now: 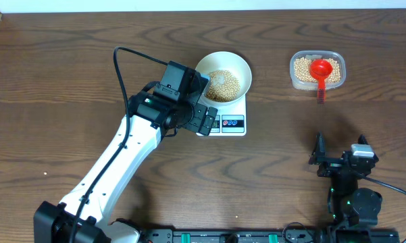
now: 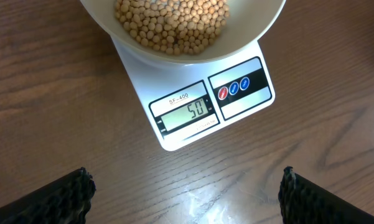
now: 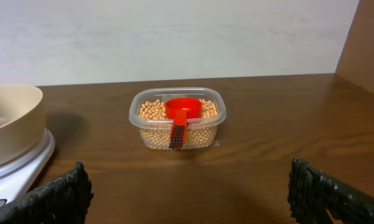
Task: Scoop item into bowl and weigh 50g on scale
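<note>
The white-cream bowl (image 1: pixel 222 56) stands on the white scale (image 1: pixel 234 124) and holds a layer of tan beans (image 1: pixel 223 84). In the left wrist view the bowl (image 2: pixel 261 25) with its beans (image 2: pixel 171 22) fills the top, and the scale's display (image 2: pixel 187 112) reads 50. My left gripper (image 1: pixel 206 120) hovers open just in front of the scale (image 2: pixel 187 81), nothing between its fingers (image 2: pixel 62 199). My right gripper (image 1: pixel 340 146) stays open and empty near the front right, facing the tub. The right wrist view shows the bowl (image 3: pixel 12 118) and scale (image 3: pixel 25 165) at the left edge.
A clear plastic tub (image 1: pixel 317 70) at the back right holds more beans (image 3: pixel 149 111), with a red scoop (image 3: pixel 182 107) resting in it, its handle over the near rim. A wall lies behind the table's far edge.
</note>
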You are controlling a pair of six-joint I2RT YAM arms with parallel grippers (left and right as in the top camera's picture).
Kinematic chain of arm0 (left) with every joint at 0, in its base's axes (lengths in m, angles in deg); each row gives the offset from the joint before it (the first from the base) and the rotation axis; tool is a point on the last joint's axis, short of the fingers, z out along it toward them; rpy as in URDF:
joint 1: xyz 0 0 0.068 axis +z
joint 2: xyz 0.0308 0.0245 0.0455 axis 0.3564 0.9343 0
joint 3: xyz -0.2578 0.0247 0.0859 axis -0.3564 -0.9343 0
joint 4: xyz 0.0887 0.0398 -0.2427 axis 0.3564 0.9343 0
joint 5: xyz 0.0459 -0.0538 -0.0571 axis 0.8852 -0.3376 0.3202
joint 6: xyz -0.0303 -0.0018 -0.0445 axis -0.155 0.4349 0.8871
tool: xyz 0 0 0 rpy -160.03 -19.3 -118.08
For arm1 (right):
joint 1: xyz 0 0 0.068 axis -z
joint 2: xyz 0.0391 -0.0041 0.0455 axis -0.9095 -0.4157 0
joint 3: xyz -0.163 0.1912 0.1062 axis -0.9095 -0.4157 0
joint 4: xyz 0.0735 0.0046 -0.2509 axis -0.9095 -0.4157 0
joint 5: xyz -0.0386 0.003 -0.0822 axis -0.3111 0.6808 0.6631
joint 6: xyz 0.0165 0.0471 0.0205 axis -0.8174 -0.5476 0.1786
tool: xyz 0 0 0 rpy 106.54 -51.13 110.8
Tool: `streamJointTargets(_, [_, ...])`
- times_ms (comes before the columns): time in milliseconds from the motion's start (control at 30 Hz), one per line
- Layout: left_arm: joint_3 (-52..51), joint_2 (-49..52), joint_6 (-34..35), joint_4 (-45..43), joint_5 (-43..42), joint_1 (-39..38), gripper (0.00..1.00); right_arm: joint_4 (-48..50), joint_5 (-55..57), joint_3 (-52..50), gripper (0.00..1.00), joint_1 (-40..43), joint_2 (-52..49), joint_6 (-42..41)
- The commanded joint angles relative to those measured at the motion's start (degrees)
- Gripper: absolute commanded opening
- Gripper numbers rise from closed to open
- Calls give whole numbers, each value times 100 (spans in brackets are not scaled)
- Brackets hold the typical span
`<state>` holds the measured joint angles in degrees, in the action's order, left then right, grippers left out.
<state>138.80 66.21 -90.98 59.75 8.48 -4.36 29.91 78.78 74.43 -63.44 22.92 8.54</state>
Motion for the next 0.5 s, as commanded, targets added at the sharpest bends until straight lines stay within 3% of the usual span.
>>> streamJointTargets(0, [-39,55,-11,13,13,9,96,-20,94,-7,99,-17,15,85])
streamJointTargets(167, [-39,55,-11,13,13,9,96,-20,94,-7,99,-17,15,85])
streamJointTargets(233, [-39,37,-11,59,15,9,90,-20,94,-7,99,-17,15,85])
streamJointTargets(267, [-39,-2,-13,87,15,9,98,-20,94,-7,99,-17,15,85])
streamJointTargets(467, [-39,-337,-11,210,13,4,98,-22,94,-7,99,-17,15,85])
